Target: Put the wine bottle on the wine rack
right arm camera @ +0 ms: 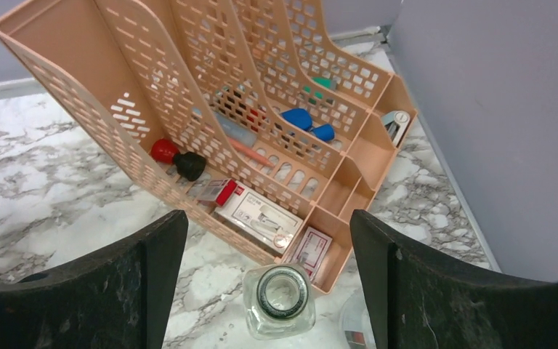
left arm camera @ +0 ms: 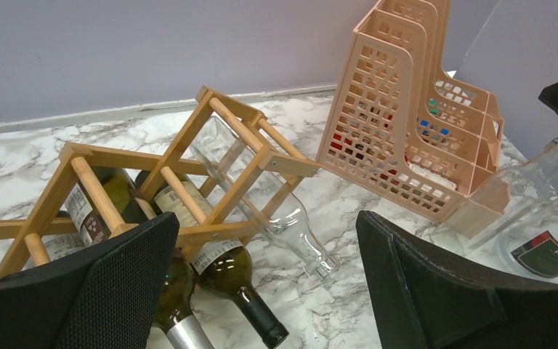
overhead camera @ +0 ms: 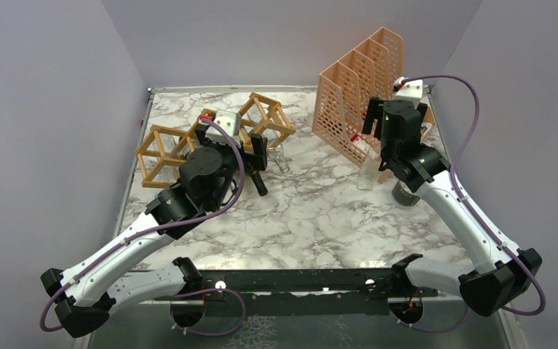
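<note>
Spread wide are the left jaws, with nothing between them, and the right jaws are spread too, pinching nothing. Straight under the right jaws a clear wine bottle (right arm camera: 282, 294) stands upright on the marble worktop (overhead camera: 320, 218), with its open mouth facing up. In the right wrist view it sits between the two black fingers (right arm camera: 116, 291) but lower than them, and I see no contact. This bottle is not on the wine rack (left arm camera: 290, 166); it is just beside the near corner of the peach mesh file holder (right arm camera: 65, 58), on the right side of the worktop. The wooden rack is well apart from it, at the back left, and the left jaws hang over its near side. At least four bottles lie in the rack. Two dark bottles (left arm camera: 225, 265) with paper labels are side by side in the left cells, with their necks pointing out toward the near edge. A second clear bottle (left arm camera: 290, 225) lies in the right cell, its neck sticking out over the marble. The file holder keeps small things in its compartments: a red and black object (right arm camera: 178, 158), some blue pieces (right arm camera: 305, 122) and little white boxes (right arm camera: 258, 211). Near the standing bottle there is a round glass thing (left arm camera: 552, 254) with a red and green label; what it is I cannot tell.
</note>
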Action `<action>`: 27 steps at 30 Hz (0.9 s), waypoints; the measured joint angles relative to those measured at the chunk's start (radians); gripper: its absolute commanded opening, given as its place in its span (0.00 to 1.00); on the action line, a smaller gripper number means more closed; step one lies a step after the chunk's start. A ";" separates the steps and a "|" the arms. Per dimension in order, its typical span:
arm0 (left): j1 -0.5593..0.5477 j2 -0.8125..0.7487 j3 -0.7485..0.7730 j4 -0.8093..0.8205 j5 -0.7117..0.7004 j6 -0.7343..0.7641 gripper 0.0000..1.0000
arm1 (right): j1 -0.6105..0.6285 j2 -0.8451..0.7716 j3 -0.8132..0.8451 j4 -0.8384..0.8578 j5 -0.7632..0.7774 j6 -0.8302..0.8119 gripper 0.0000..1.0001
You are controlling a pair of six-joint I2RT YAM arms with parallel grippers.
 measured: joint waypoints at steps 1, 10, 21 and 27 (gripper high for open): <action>0.000 0.001 -0.001 0.002 0.003 0.000 0.98 | -0.011 0.005 -0.004 -0.002 -0.017 0.010 0.83; 0.000 0.017 -0.004 0.015 0.041 -0.008 0.99 | -0.068 0.045 -0.121 -0.016 -0.103 0.101 0.66; 0.000 0.060 -0.021 0.046 0.135 -0.009 0.99 | -0.096 0.011 -0.171 -0.048 -0.180 0.134 0.18; 0.000 0.106 -0.063 0.137 0.250 0.002 0.99 | -0.096 -0.038 -0.166 -0.094 -0.265 0.109 0.08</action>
